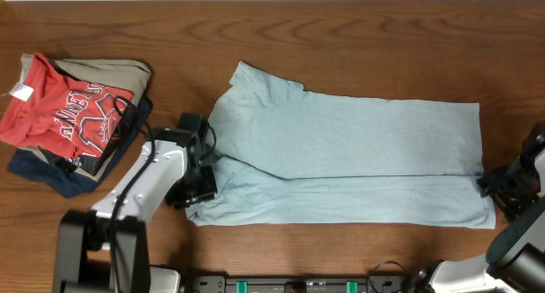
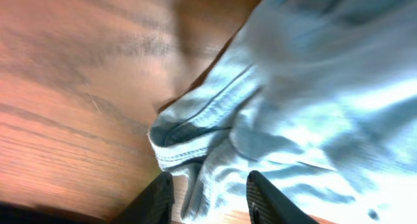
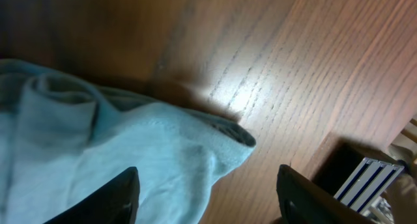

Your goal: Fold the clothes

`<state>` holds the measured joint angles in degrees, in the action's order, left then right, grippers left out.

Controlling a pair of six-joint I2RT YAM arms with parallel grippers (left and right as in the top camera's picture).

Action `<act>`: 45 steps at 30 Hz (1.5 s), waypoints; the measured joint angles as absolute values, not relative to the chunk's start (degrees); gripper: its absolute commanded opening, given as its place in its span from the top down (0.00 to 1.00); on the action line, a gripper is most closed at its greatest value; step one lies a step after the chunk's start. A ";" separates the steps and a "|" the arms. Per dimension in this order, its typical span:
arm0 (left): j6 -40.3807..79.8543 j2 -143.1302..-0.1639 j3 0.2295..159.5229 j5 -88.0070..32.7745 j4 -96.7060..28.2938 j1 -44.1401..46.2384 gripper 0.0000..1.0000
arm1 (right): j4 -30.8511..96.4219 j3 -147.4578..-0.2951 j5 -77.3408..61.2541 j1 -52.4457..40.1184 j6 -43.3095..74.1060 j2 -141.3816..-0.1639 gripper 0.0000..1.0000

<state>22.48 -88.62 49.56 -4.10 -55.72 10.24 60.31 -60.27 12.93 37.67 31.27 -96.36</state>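
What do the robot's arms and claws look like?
The left arm is a silvery-white tube with black joints and a thin black cable along it. The left claw and right claw each have two black fingers.

Overhead, my right hand (image 1: 504, 186) is half cut off by the frame edge, and my left hand (image 1: 200, 186) covers the T-shirt (image 1: 341, 157) corner under it. Left wrist view's partly smeary, folds near the middle are clear, and both wrist views crop my fingers (image 3: 117, 198) at the bottom.
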 measured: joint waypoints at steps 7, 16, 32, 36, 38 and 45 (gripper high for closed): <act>22.46 -81.52 51.09 -6.50 -55.81 10.26 0.57 | 59.07 -60.27 7.35 37.67 28.12 -91.70 0.50; 17.30 -79.11 51.27 -13.34 -47.55 17.61 0.58 | 54.28 -58.43 3.81 37.65 27.14 -90.96 0.64; 14.72 -92.36 51.24 -14.52 -39.94 35.66 0.53 | 47.13 -50.33 -0.27 37.63 27.09 -91.07 0.65; 14.72 -93.76 51.24 -11.79 -38.35 37.89 0.52 | 47.03 -50.28 -0.30 37.63 26.96 -91.07 0.65; 14.68 -94.04 51.24 -10.17 -37.82 38.89 0.52 | 47.05 -50.28 -0.30 37.63 26.96 -91.07 0.64; 13.04 -94.08 51.24 -7.75 -36.97 41.45 0.53 | 47.03 -50.28 -0.30 37.63 26.94 -91.07 0.64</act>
<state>13.04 -94.08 51.24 -7.75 -36.97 41.45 47.03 -50.28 -0.30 37.63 26.94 -91.07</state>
